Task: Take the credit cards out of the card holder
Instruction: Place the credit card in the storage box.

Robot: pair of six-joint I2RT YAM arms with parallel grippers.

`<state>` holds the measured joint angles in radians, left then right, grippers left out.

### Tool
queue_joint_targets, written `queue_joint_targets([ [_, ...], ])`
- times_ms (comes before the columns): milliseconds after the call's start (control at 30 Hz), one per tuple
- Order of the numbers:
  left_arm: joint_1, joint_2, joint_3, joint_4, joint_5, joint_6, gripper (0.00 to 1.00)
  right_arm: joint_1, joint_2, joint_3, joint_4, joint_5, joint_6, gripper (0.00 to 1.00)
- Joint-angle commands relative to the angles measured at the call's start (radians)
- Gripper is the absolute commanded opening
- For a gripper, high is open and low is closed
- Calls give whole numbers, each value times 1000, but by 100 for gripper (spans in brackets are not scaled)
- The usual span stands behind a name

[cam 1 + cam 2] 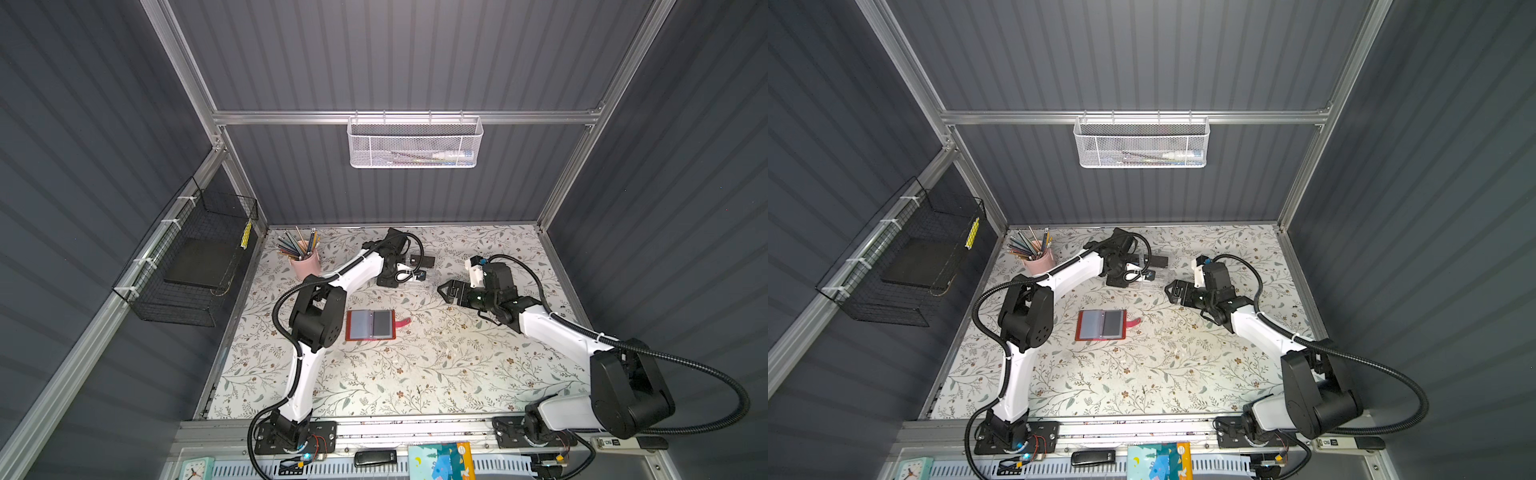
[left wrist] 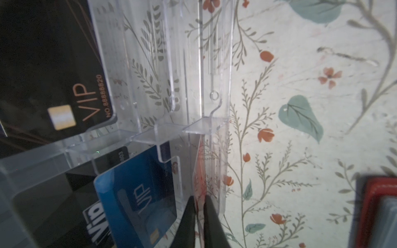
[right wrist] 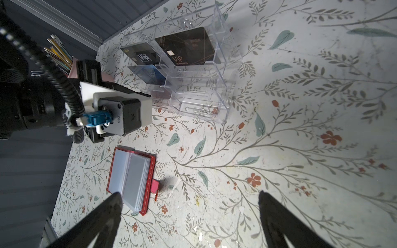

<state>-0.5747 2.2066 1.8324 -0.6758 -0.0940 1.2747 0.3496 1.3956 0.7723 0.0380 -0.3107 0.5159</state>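
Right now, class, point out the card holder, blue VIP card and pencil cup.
card holder point(image 1: 360, 324): a top view, grey sleeve page.
blue VIP card point(image 2: 137, 193): left wrist view, face.
pencil cup point(image 1: 308, 266): a top view, pink wall.

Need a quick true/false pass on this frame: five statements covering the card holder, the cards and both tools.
1. The card holder lies open on the table. True.
2. The right tool is closed on a card. False: its jaws stand wide open with nothing between them.
3. A blue VIP card sits in the clear acrylic box. True.
4. The left tool is at the card holder. False: it is at the clear acrylic box, pinching a red card edge-on.
5. The pink pencil cup stands upright. True.
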Motion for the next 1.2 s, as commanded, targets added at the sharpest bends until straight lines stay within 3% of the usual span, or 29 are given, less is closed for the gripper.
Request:
queue_joint_targets([
  [0, -6, -31, -19, 1, -15, 20, 13, 1, -19, -6, 7, -12, 2, 99],
  [633, -8, -105, -86, 63, -17, 13, 27, 2, -10, 2, 8, -15, 6, 99],
  [1167, -10, -119, -137, 95, -20, 6, 30, 2, -34, -11, 5, -15, 9, 99],
])
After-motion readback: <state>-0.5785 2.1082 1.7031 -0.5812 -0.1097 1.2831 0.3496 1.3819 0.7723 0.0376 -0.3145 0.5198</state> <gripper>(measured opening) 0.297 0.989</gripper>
